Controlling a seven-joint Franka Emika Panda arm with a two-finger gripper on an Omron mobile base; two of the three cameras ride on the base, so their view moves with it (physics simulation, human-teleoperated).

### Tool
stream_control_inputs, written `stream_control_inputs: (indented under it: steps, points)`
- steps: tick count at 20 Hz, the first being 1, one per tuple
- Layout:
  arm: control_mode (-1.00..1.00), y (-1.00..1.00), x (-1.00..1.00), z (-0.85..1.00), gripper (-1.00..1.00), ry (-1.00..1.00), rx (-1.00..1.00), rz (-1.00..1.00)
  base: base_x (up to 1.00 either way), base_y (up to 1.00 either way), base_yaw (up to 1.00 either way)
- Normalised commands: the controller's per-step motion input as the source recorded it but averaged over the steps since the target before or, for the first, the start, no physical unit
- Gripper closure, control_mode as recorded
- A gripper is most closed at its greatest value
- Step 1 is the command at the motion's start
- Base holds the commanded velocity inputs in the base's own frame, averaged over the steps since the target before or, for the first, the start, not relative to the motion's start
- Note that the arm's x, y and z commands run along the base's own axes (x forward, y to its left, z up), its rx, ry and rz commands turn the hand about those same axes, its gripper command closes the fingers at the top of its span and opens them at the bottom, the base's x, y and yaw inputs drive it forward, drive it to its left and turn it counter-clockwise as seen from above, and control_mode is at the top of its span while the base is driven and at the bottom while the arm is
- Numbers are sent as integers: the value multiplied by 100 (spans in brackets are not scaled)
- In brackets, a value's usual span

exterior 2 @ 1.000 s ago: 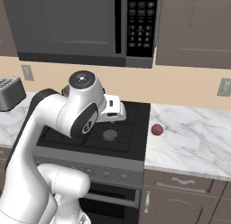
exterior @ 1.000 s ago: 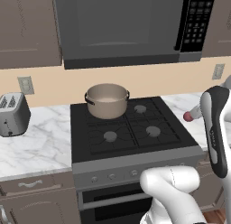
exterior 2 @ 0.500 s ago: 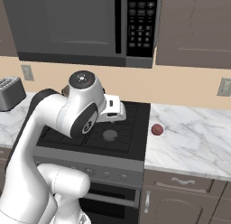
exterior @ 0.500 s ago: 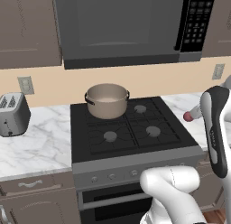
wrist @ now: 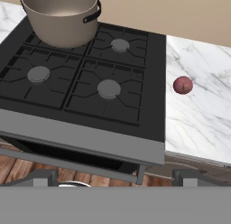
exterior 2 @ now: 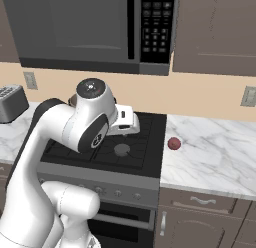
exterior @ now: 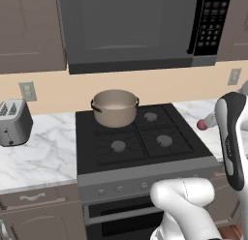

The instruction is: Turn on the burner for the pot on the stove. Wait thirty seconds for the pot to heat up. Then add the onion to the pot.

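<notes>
Hand view: pot (wrist: 60, 16) on rear-left burner, onion (wrist: 182, 85) on counter (wrist: 198, 110) (hand (wrist: 113, 179) spread wide).

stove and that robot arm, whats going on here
Nothing is being handled yet. The pot sits on the back left burner of the stove. The onion lies on the marble counter to the stove's right, apart from it. The arm is raised in front of the stove, and the gripper is open and empty. No flame is visible, and the knobs look untouched.
</notes>
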Motion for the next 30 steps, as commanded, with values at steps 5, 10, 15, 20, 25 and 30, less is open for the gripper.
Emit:
stream_control_inputs:
  steps: [5, 10, 15, 20, 25, 30]
  points:
    - [-100, 0, 0, 0, -100, 0, 0, 0, 0, 0, 0]
    - [-100, 0, 0, 0, -100, 0, 0, 0, 0, 0, 0]
    - [-100, 0, 0, 0, -100, 0, 0, 0, 0, 0, 0]
    - [-100, 0, 0, 0, -100, 0, 0, 0, 0, 0, 0]
    - [-100, 0, 0, 0, -100, 0, 0, 0, 0, 0, 0]
    - [-100, 0, 0, 0, -100, 0, 0, 0, 0, 0, 0]
